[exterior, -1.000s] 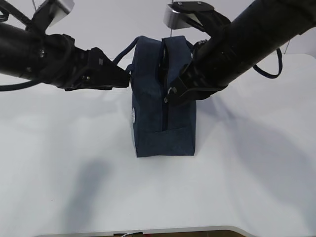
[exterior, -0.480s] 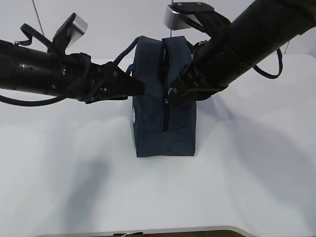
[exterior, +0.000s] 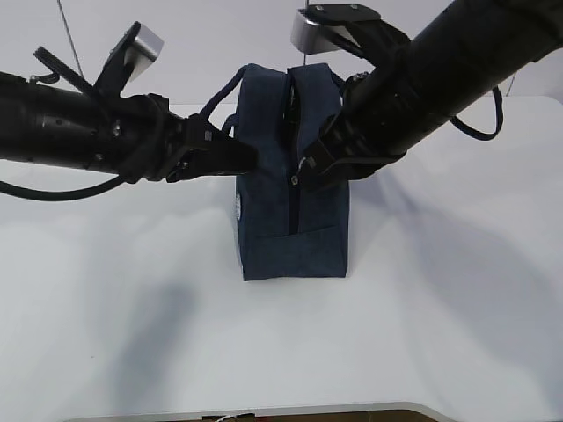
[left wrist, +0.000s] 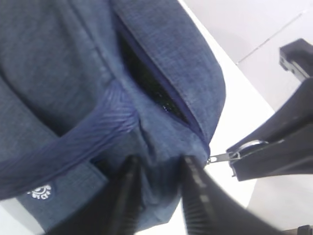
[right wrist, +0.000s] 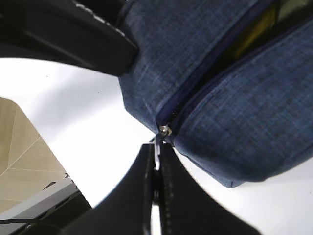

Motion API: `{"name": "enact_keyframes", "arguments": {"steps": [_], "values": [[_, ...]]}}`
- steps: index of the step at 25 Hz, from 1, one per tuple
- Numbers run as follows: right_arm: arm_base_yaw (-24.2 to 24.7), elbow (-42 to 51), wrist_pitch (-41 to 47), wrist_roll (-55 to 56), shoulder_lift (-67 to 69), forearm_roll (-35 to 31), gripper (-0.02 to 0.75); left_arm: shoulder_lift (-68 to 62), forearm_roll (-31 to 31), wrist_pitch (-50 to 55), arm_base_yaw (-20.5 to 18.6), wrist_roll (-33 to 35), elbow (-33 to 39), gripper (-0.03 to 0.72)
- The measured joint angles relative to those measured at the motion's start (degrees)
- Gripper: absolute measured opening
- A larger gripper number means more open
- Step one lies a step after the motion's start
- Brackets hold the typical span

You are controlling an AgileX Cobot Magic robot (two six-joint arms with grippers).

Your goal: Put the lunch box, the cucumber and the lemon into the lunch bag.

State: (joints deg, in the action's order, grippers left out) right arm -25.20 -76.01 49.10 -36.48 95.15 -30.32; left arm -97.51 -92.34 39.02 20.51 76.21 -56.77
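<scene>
Two arms meet at the lunch bag (exterior: 292, 176), which stands upright on the white table (exterior: 422, 325) in the exterior view; the left gripper (exterior: 246, 158) presses against its left side and the right gripper (exterior: 308, 167) sits at the zipper. From the left wrist, narrowed fingers (left wrist: 128, 171) pinch a fold of navy fabric by the handle strap (left wrist: 73, 147). From the right wrist, closed jaws clamp the zipper pull (right wrist: 157, 147), and something yellow (right wrist: 254, 27) shows through the opening.
</scene>
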Motion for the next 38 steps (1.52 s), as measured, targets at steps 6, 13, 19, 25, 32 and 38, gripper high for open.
{"name": "enact_keyframes", "arguments": {"steps": [6, 13, 19, 25, 32, 38], "values": [[0.0, 0.0, 0.0, 0.3, 0.0, 0.0, 0.005, 0.0, 0.0, 0.0, 0.0, 0.7, 0.0, -0.004], [0.0, -1.6, 1.3, 3.0, 0.0, -0.1, 0.005, 0.0, 0.4, 0.2, 0.0, 0.7, 0.0, -0.008], [0.0, -4.8, 4.1, 7.1, 0.3, 0.1, 0.005, 0.0, 0.7, 0.5, 0.0, 0.8, 0.0, -0.008], [0.0, -5.7, 5.2, 9.3, 1.0, 0.2, 0.005, 0.0, 0.7, 0.5, 0.0, 0.8, 0.1, -0.008], [0.0, -10.6, 8.9, 14.9, 3.6, 0.3, 0.005, -0.1, 0.9, 0.5, 0.0, 0.8, 0.3, -0.008], [0.0, -15.6, 11.4, 16.3, 5.6, 0.9, 0.005, -0.1, 0.9, 0.5, -0.1, 0.8, 0.3, -0.009]]}}
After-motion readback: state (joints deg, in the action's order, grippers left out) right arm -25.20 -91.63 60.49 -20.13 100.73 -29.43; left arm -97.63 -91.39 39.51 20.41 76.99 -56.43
